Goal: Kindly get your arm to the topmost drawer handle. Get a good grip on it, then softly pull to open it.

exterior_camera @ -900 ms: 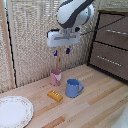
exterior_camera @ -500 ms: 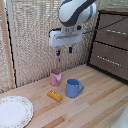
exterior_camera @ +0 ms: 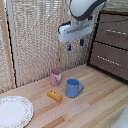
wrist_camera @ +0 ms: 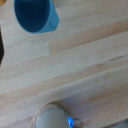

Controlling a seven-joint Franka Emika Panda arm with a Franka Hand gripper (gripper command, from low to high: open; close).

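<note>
My white arm (exterior_camera: 85,7) hangs in from the top of the exterior view. Its gripper (exterior_camera: 75,45) points down with two dark fingers (exterior_camera: 69,48) apart, open and empty, high above the table. The brown drawer unit (exterior_camera: 122,47) stands at the exterior view's right. The upper visible drawer handle (exterior_camera: 116,31) is a pale bar to the right of the gripper, well apart from it. A lower handle (exterior_camera: 107,61) sits beneath it. The wrist view shows a dark fingertip at its left edge, but not the drawers.
A pink cup (exterior_camera: 55,76), a blue mug (exterior_camera: 73,88), a yellow block (exterior_camera: 55,95) and a white plate (exterior_camera: 14,111) sit on the wooden table (exterior_camera: 95,107). A bamboo screen (exterior_camera: 35,35) stands behind. The wrist view shows the blue mug (wrist_camera: 35,15) and a pale rounded part with a blue light (wrist_camera: 52,117).
The arm and gripper have moved toward the exterior view's right, closer to the drawer unit. The fingers stay apart. The objects on the table have not moved.
</note>
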